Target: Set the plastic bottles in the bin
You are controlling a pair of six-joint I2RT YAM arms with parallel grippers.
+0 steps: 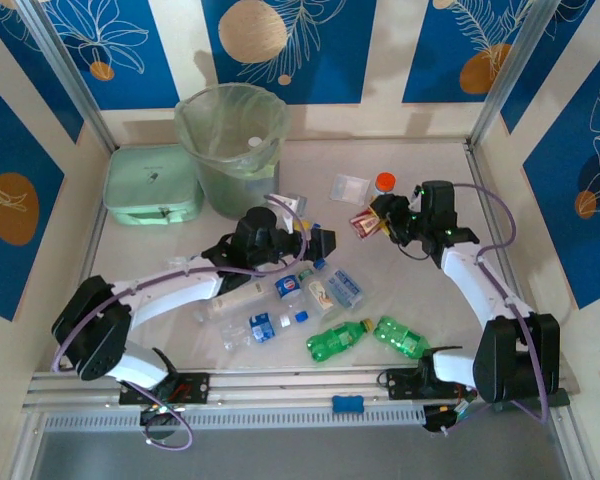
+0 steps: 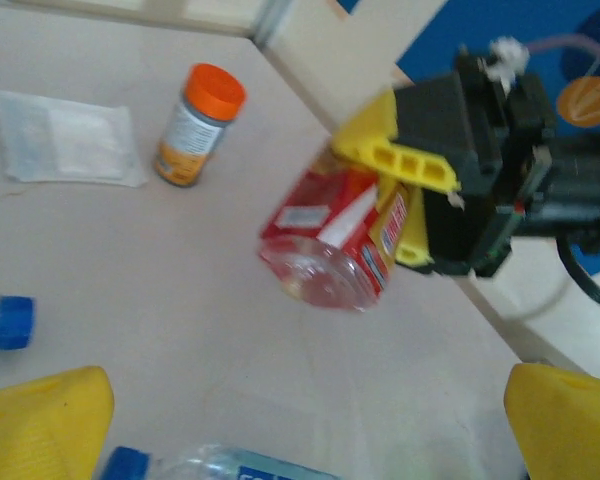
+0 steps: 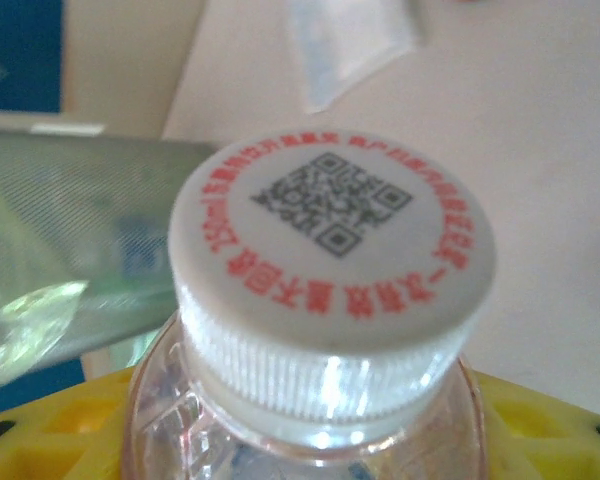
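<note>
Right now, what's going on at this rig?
The right tool is closed on a clear bottle with a red label and white cap, toward the back right of the table near the orange-capped jar. The left tool is open and holds nothing, over the scattered blue-labelled bottles and green bottles mid-table. The bin stands at the back left; the held bottle is not yet in it.

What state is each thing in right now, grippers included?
right gripper: shut on the red-labelled bottle.
red-labelled bottle: capped, tipped sideways in that grip.
left gripper: open, holding nothing.
bin: upright, bag-lined.
orange-capped jar: upright, cap on.
green bottles: lying on their sides on the table.
mint green box: lid shut.
</note>
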